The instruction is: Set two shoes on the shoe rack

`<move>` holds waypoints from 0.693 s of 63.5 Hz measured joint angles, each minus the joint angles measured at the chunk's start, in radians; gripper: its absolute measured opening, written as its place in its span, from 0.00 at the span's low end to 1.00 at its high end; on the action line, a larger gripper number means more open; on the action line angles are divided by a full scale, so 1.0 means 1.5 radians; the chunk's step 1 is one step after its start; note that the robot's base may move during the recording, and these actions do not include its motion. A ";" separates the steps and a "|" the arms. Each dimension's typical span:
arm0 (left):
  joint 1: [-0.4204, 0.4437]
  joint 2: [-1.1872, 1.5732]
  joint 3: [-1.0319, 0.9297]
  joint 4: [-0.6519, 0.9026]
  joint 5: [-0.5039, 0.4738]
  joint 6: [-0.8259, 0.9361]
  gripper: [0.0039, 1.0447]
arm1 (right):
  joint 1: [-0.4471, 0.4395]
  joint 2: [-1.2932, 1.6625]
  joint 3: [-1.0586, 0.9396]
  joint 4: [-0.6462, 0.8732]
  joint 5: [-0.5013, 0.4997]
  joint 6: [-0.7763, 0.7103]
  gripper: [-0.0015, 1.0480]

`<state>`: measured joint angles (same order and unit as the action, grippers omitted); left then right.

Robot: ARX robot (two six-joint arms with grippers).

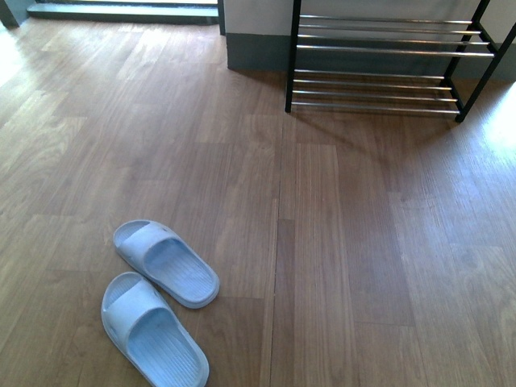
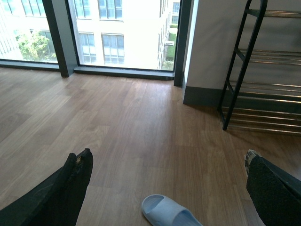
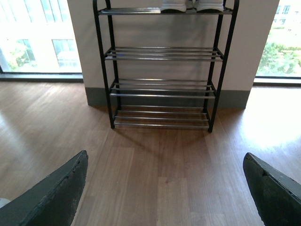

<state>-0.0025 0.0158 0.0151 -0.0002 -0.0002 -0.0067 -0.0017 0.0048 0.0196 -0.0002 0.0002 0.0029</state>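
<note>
Blue slides [image 1: 165, 262] lie on the floor [image 1: 339, 242], well apart from the shoe rack [image 1: 379, 50]; left tool [image 2: 167, 157] and right tool [image 3: 165, 159] gape empty

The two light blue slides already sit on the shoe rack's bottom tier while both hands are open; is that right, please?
Not quite: the front view shows the light blue slides lying on the wooden floor, well short of the shoe rack. The left hand and right hand are indeed open.
</note>
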 joint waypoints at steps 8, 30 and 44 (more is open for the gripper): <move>0.000 0.000 0.000 0.000 0.000 0.000 0.91 | 0.000 0.000 0.000 0.000 0.000 0.000 0.91; 0.000 0.000 0.000 0.000 0.000 0.000 0.91 | 0.000 0.000 0.000 0.000 0.000 0.000 0.91; 0.000 0.000 0.000 0.000 0.001 0.000 0.91 | 0.000 0.000 0.000 0.000 0.002 0.000 0.91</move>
<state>-0.0025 0.0158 0.0151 -0.0002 0.0010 -0.0067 -0.0017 0.0048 0.0196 -0.0002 0.0036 0.0029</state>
